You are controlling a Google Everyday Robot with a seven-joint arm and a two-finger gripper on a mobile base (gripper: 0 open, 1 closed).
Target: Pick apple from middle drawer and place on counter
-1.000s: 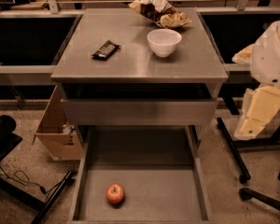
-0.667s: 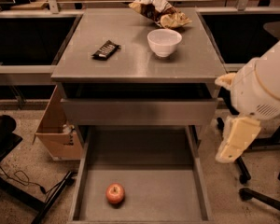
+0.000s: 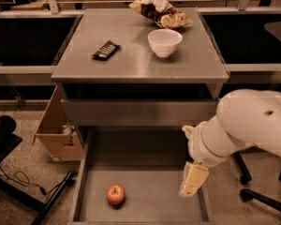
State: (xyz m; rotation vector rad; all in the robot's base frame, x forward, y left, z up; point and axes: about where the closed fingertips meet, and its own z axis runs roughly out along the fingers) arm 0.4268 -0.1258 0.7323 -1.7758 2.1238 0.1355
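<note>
Since a second ago, the white arm (image 3: 243, 125) has swung down and inward from the right edge of the camera view. Its tan end effector (image 3: 193, 181) now hangs over the right side of the middle drawer (image 3: 159, 149), close to the drawer's right wall. The end effector is open. It holds nothing that can be seen.

The apple (image 3: 115, 194) has not shifted. It lies on the drawer's bare grey floor, toward the front left, stem up, well apart from the end effector. The middle drawer is pulled fully out below a closed grey drawer face (image 3: 136, 111).

Above it, the steel bench (image 3: 131, 60) carries a white bowl (image 3: 165, 42) right of centre. A dark wrapped bar (image 3: 106, 50) lies to the bowl's left, and a crumpled snack bag (image 3: 160, 11) sits at the far edge just behind the bowl.

On the speckled floor to the left stands an open cardboard box (image 3: 56, 130), beside the drawer's left wall. A dark chair base (image 3: 253, 191) shows at the lower right, behind the arm.
</note>
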